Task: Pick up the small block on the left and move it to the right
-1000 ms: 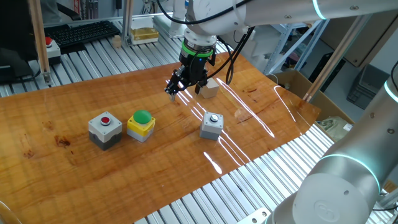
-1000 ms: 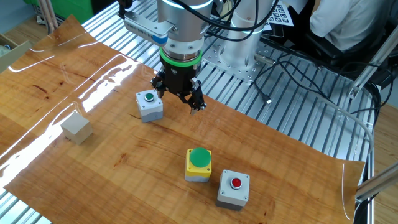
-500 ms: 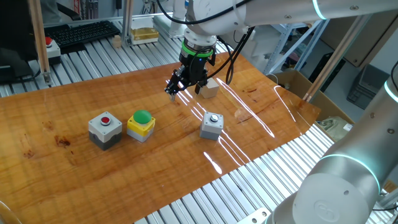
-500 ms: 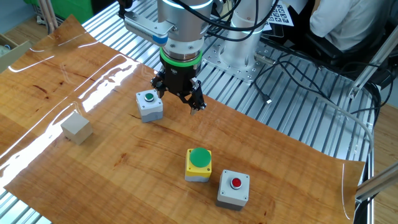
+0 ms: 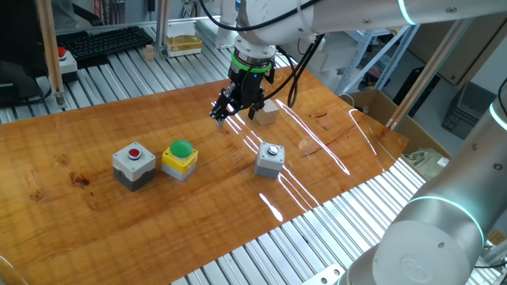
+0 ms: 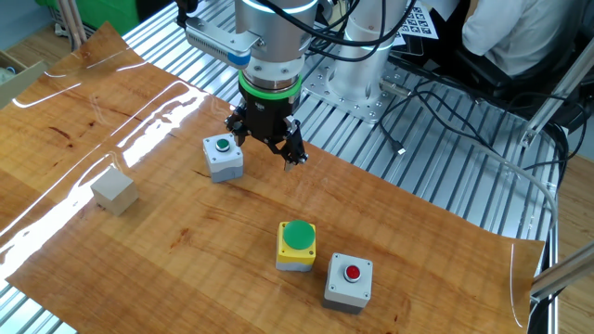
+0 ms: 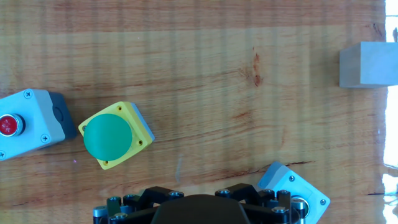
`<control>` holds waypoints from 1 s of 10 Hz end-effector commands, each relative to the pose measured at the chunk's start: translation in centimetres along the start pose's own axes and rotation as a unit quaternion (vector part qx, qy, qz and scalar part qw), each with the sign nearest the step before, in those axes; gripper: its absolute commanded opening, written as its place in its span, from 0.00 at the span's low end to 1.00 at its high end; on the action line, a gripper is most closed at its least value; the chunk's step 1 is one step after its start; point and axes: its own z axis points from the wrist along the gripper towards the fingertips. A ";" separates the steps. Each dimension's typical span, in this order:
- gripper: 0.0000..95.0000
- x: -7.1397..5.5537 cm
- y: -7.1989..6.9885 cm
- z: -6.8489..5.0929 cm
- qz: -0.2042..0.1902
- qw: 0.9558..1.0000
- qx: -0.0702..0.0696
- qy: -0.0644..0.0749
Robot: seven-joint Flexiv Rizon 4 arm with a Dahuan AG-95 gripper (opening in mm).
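Note:
The small block, a plain pale wooden cube, sits on the wooden table top in one fixed view (image 5: 268, 112), in the other fixed view (image 6: 114, 190) and at the right edge of the hand view (image 7: 367, 64). My gripper (image 5: 235, 115) hovers high above the table, well away from the block, not touching it. In the other fixed view the gripper (image 6: 264, 147) hangs next to the grey box with a green button (image 6: 223, 156), far from the block. Its fingers stand spread and hold nothing. The hand view shows only the gripper's black base at the bottom.
A grey box with a green button (image 5: 269, 160), a yellow box with a green button (image 5: 180, 158) and a grey box with a red button (image 5: 133, 165) stand on the table. Metal slats (image 5: 119, 75) ring the wooden top. Cables (image 6: 445, 111) lie beyond it.

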 end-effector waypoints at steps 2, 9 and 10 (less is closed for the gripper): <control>0.00 0.0 0.0 0.0 -0.011 1.000 -0.023 -0.011; 0.00 0.2 0.1 0.3 -0.011 1.000 -0.023 -0.011; 0.00 0.2 0.2 0.4 -0.013 1.000 -0.023 -0.010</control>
